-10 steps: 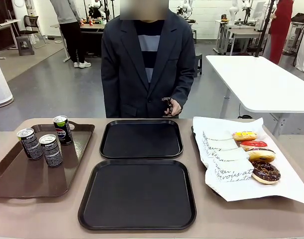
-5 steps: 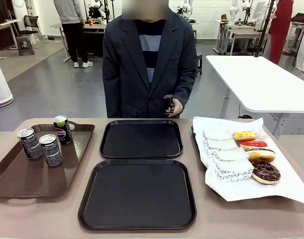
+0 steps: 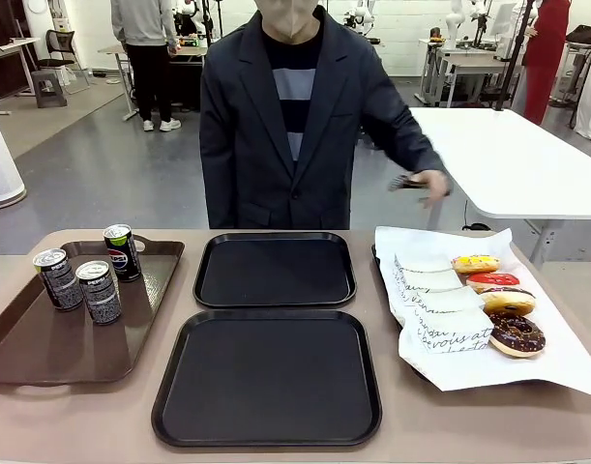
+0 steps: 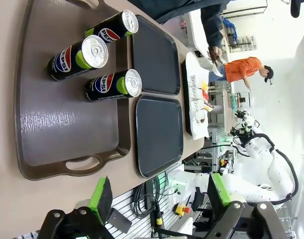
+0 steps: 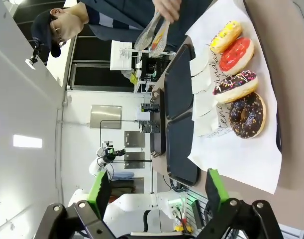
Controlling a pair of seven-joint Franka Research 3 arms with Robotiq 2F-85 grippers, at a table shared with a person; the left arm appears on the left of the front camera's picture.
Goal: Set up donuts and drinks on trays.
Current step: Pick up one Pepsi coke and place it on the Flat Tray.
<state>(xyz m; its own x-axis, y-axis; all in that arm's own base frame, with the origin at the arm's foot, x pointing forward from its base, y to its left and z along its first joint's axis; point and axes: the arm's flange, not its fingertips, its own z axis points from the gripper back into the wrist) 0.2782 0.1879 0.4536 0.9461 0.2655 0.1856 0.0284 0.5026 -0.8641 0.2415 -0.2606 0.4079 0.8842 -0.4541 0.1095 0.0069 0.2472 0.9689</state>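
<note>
Two black trays lie empty mid-table, the far tray (image 3: 276,269) and the near tray (image 3: 267,377). Three dark cans (image 3: 99,291) stand on a brown tray (image 3: 53,338) at the left. Several donuts (image 3: 508,301) lie in a row on white paper (image 3: 527,372) at the right, beside white printed sleeves (image 3: 440,309). My left gripper (image 4: 159,194) hangs open above the table edge near the cans (image 4: 113,85). Out in front of the table, short of the donuts (image 5: 236,85), my right gripper (image 5: 156,191) is open and holds nothing. The person's hand holds tongs (image 3: 411,182) above the paper's far edge.
The person stands at the far side, behind the far tray. A white table (image 3: 508,155) stands behind at the right. Bare tabletop shows along the front edge.
The person's hand with the tongs has swung from in front of the body out to the right, over the far end of the donut paper. Neither gripper nor any object on the table has moved.
</note>
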